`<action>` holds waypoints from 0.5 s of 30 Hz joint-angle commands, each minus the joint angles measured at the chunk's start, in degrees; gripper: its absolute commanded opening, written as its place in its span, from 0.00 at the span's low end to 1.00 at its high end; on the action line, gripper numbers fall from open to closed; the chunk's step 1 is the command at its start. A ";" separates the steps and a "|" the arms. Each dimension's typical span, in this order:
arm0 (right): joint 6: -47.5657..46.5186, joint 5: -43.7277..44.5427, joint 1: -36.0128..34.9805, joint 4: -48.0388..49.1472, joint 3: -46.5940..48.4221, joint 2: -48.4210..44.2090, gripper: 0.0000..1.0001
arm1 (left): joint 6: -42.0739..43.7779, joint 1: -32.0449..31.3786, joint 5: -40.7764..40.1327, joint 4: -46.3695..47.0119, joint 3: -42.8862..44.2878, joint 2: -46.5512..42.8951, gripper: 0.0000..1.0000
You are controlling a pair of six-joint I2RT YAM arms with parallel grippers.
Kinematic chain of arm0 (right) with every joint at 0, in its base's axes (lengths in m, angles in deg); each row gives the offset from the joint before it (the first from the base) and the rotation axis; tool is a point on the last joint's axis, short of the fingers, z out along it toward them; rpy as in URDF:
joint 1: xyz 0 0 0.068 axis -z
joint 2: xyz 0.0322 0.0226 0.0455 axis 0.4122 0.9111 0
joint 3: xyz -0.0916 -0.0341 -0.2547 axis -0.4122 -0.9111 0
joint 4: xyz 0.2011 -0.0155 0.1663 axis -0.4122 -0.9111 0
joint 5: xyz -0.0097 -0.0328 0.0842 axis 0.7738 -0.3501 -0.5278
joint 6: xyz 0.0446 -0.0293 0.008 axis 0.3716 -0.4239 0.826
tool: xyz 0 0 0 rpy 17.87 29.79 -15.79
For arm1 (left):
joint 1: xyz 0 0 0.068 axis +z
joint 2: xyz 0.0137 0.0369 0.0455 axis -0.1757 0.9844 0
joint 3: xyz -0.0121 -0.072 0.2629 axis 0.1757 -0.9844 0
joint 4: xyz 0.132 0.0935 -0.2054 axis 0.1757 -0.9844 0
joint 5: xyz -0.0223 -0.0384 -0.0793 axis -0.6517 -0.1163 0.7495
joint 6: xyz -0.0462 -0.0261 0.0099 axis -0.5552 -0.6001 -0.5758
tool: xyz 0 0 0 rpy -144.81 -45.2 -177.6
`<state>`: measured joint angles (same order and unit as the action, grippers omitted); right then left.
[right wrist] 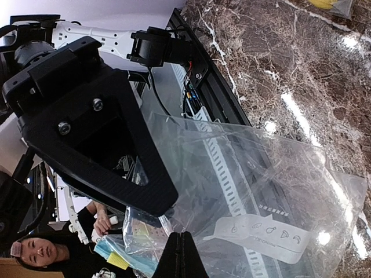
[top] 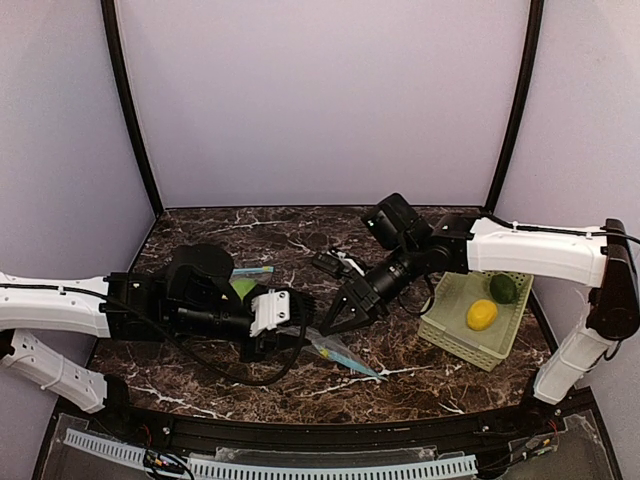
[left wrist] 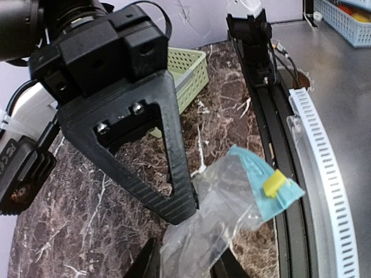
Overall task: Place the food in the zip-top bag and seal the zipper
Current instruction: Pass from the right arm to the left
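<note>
The clear zip-top bag lies crumpled at the table's front centre, with a blue zipper strip and a yellow slider. My left gripper has its fingers apart with the bunched bag between them. My right gripper is shut on the bag's film, fingertips together. A yellow fruit and a dark green piece lie in the pale green basket. The red ball is out of view.
The basket stands at the right, also in the left wrist view. A light green patch and a blue strip show behind my left arm. The black front rail runs close to the bag.
</note>
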<state>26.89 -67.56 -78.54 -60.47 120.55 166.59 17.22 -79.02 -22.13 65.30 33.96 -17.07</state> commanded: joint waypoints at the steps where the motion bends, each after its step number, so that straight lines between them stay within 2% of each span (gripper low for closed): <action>1: -0.44 1.29 -0.54 0.59 0.38 -1.43 0.00 | 0.14 -0.19 -2.42 -3.39 1.79 -0.24 0.20; 4: 0.00 2.15 -0.56 1.62 -0.41 -2.65 0.00 | -0.04 -0.18 -2.99 -3.92 2.02 -0.27 0.07; 5: 0.08 3.06 -0.51 1.61 -0.60 -3.33 0.06 | -0.31 -0.18 -2.95 -4.04 2.12 -0.27 0.03; 8: -0.04 6.89 -0.11 1.70 -1.38 -5.79 0.27 | -1.30 -0.13 -2.65 -5.44 2.58 -0.46 0.01; 11: -0.38 13.82 0.47 1.84 -2.48 -9.93 0.44 | -2.49 0.86 -1.03 -6.24 2.57 -1.27 0.01; 14: -1.55 21.44 0.47 2.55 -4.06 -15.13 0.52 | -5.43 4.31 5.62 -9.25 4.60 -0.29 0.01; 15: -1.87 24.49 0.28 2.95 -4.71 -16.92 0.53 | -6.10 6.66 10.01 -10.14 5.43 0.29 0.01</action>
<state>26.67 -55.34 -78.28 -59.99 117.92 156.34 15.06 -77.21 -21.89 60.08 35.66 -17.07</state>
